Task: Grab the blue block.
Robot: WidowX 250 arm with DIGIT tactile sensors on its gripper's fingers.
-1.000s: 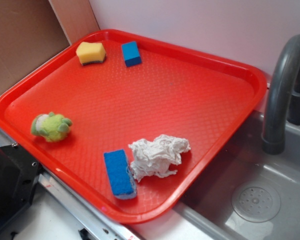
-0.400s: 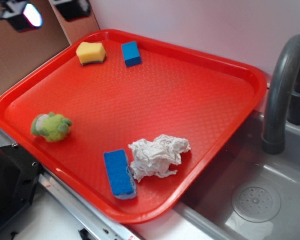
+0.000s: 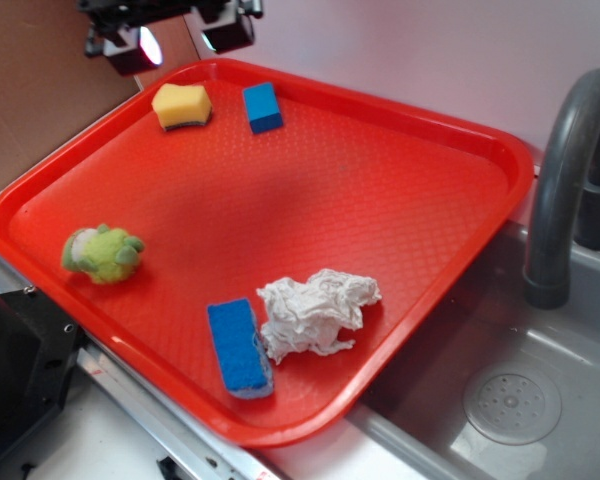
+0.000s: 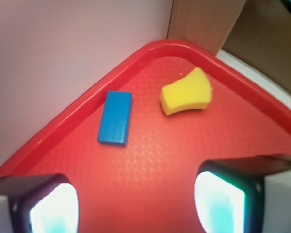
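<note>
Wrist view: my gripper (image 4: 136,204) hangs with jaws apart, empty. Blue block (image 4: 115,118) lies ahead, slightly left, near the tray's (image 4: 48,141) far rim, long axis pointing roughly away from me; yellow sponge (image 4: 186,92) just right.

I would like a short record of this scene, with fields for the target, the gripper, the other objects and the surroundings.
target: blue block, at the far part of the red tray, lying apart from the other things
gripper: gripper open, above the tray's far corner, holding nothing
beside target: yellow sponge, not touching it
near edge: blue sponge next to a crumpled paper towel
left side: green plush toy
surroundings: grey sink and faucet to the right of the tray
</note>
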